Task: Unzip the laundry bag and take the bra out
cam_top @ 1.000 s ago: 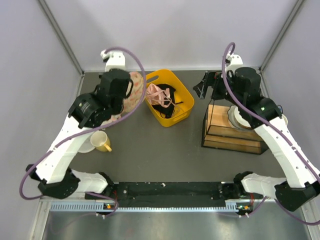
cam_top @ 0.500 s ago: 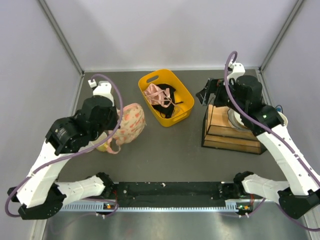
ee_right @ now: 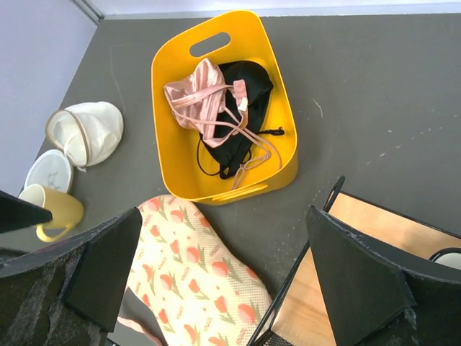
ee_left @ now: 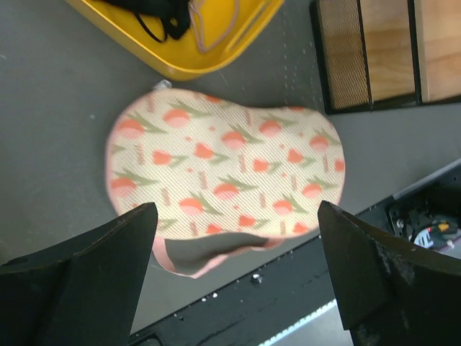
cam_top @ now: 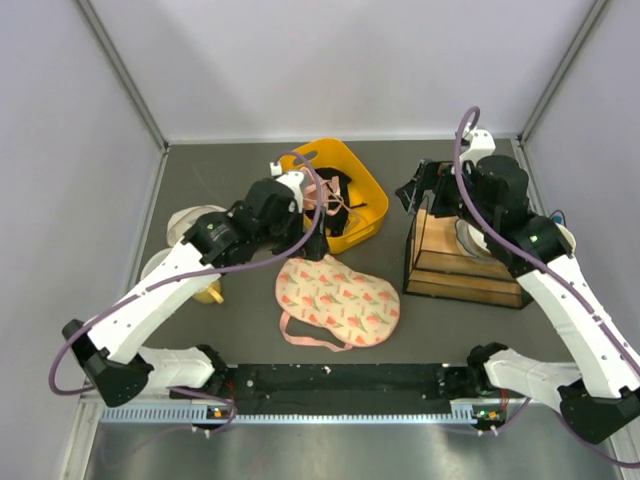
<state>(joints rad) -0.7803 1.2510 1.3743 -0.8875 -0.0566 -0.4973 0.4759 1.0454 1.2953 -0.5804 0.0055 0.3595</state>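
Left tool [ee_left: 238, 205] gaping wide, hovering above laundry bag [ee_left: 223, 162]; soft, peanut-shaped, tulip-printed mesh pouch lying flat on counter [ee_left: 57, 108].

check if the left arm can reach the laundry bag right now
Probably yes: the left gripper hovers open right above the laundry bag, which lies flat with nothing over it; the yellow basket is off to its far side.

Bright, even light; soft shadows.
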